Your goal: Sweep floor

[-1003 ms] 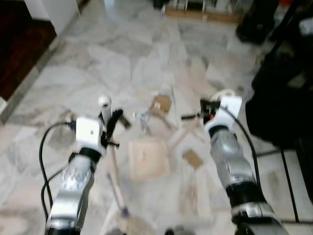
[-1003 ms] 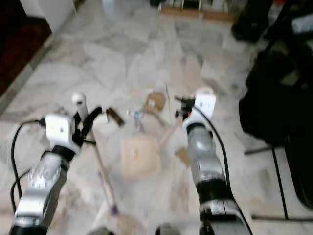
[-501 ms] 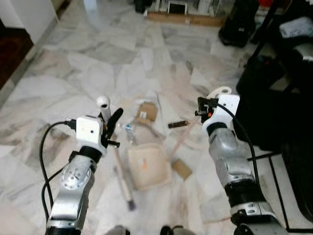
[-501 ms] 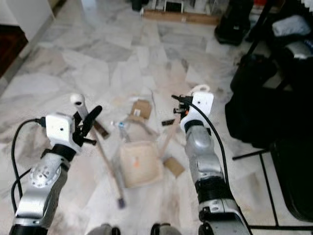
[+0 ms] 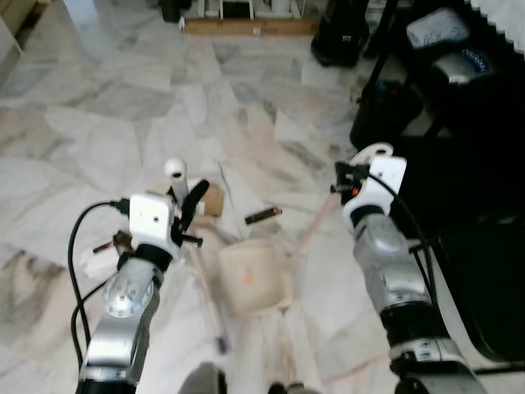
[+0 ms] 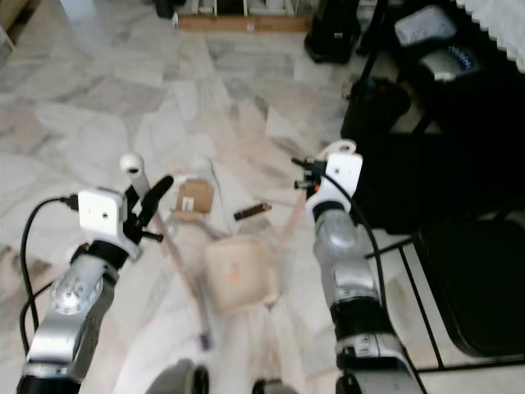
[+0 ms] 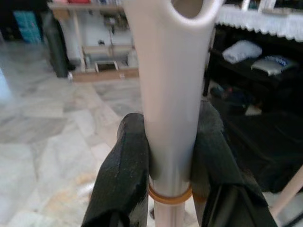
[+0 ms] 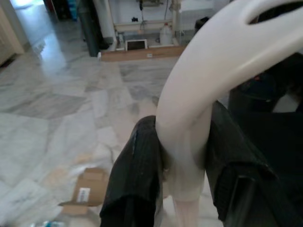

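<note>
My left gripper is clamped on the broom handle and my right gripper on the dustpan handle, the dustpan resting on the marble floor at centre. I worry a hasty stroke scatters the cardboard scrap and dark stick past the pan. Open floor lies at 12 and 10 o'clock; black furniture crowds 3 o'clock.

Glossy marble floor; smooth plastic broom handle; matt cardboard scrap.
</note>
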Robot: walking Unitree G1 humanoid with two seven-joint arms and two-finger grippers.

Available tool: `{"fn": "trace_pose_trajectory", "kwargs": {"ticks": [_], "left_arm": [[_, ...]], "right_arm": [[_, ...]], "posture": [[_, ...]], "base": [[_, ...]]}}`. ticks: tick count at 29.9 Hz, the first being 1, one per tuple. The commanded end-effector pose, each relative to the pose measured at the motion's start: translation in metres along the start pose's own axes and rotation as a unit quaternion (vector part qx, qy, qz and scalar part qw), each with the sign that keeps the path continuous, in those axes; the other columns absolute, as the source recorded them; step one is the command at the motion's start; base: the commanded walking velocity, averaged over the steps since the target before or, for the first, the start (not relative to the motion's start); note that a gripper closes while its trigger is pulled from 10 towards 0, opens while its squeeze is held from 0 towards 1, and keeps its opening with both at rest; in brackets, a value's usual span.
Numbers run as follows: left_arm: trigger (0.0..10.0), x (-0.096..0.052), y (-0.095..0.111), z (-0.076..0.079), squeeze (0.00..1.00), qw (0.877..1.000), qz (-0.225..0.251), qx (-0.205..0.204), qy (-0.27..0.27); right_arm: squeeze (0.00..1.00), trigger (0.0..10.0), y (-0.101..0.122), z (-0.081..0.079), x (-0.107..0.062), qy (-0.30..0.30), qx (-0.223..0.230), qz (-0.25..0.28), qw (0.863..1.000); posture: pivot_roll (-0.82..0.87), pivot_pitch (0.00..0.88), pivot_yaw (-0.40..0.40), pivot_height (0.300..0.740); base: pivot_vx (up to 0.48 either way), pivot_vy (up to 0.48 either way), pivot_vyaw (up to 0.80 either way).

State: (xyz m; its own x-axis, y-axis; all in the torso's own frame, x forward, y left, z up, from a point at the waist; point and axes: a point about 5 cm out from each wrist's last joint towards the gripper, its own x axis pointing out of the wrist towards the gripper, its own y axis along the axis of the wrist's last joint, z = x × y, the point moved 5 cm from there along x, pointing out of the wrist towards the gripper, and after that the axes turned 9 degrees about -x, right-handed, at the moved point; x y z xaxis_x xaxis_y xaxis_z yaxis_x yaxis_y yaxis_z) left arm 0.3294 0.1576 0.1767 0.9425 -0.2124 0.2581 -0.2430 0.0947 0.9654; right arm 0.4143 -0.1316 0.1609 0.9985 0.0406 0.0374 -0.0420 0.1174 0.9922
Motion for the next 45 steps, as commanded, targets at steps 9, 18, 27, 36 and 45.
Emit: {"fn": "trace_pose_trajectory", "kwargs": {"ticks": [9,18,27,36,45], "left_arm": [[10.0,0.0024,0.0164,0.0035,0.00,0.999,0.030,0.019,-0.009],[10.0,0.0012,0.0143,0.0039,0.00,0.999,0.025,0.020,-0.009],[10.0,0.0021,0.0136,0.0027,0.00,0.999,0.021,0.025,-0.010],[10.0,0.0010,0.0119,0.0023,0.00,0.999,0.017,0.025,-0.009],[10.0,0.0022,0.0123,0.0031,0.00,0.999,0.017,0.024,-0.012]], "right_arm": [[0.00,10.0,0.0189,0.0124,0.0009,-0.016,0.017,0.036,0.999],[0.00,10.0,0.0170,0.0146,0.0004,-0.018,0.015,0.033,0.999],[0.00,10.0,0.0148,0.0132,0.0000,-0.019,0.016,0.030,0.999],[0.00,10.0,0.0201,0.0135,0.0011,-0.019,0.015,0.038,0.999],[0.00,10.0,0.0232,0.0167,0.0004,-0.024,0.014,0.045,0.999]], "posture": [[-0.04,0.209,-0.051,0.740],[-0.04,0.219,-0.050,0.740],[-0.03,0.232,-0.042,0.740],[-0.04,0.241,-0.043,0.740],[-0.04,0.238,-0.040,0.740]], "base": [[0.000,0.000,-0.71],[0.000,0.000,0.00],[0.000,0.000,0.00],[0.195,0.000,0.00],[0.261,0.000,0.00]]}}
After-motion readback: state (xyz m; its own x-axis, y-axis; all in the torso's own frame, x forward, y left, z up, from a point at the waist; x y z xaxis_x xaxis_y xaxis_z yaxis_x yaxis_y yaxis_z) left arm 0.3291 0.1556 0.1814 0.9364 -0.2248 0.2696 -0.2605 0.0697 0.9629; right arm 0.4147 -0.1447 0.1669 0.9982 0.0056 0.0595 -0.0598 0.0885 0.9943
